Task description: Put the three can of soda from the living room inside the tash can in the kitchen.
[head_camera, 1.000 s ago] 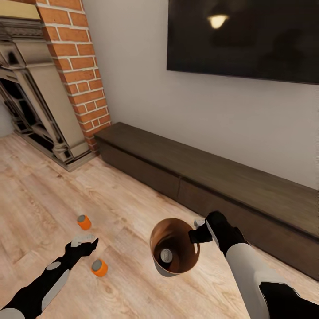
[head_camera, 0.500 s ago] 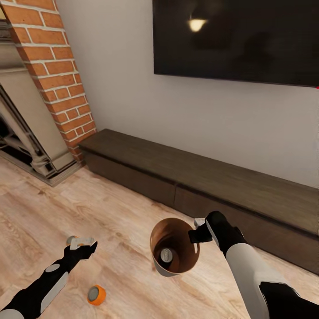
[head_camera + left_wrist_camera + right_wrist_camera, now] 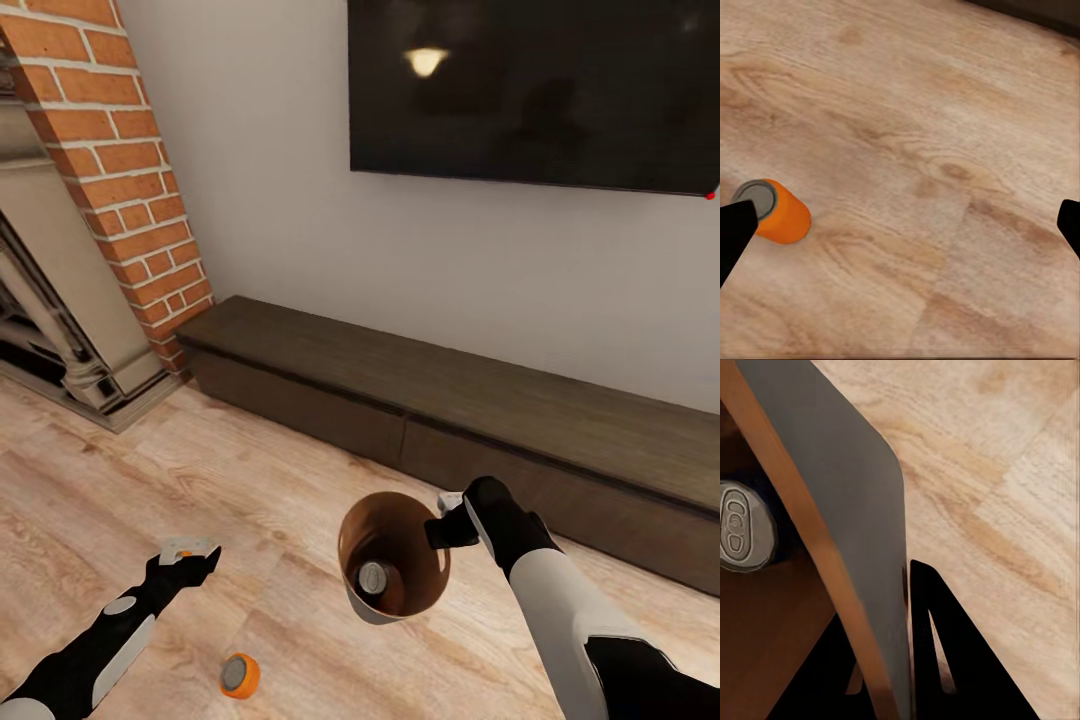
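The collecting step is in hand: one dark-bodied soda can with a grey metal top (image 3: 372, 577) stands at the bottom of the round tapered bin with the coppery-brown inside and pale grey outside (image 3: 362, 606), which the right gripper (image 3: 452, 520) carries by its rim above the light wood plank floor (image 3: 300, 480). In the right wrist view the bin wall (image 3: 847, 510) runs between the black fingers, so those jaws are pinching the rim. The right arm is bent at the elbow, forearm reaching forward, and the bin hangs slightly tilted with its mouth facing up.

An orange cylindrical soda can with a grey top (image 3: 239, 676) stands upright on the floor, near the left forearm and well behind the left gripper (image 3: 188, 550). In the left wrist view a can of the same look (image 3: 774, 210) stands on the planks beside one black finger (image 3: 735, 229) — whether it is the same can I cannot tell. The left jaws are spread wide and hold nothing; the arm stretches forward and low, gripper angled down toward the floor.

The next move likely calls for lowering the left gripper over an orange can, centring it between the fingers — a can standing upright may tip when nudged — then closing and carrying it to the bin.
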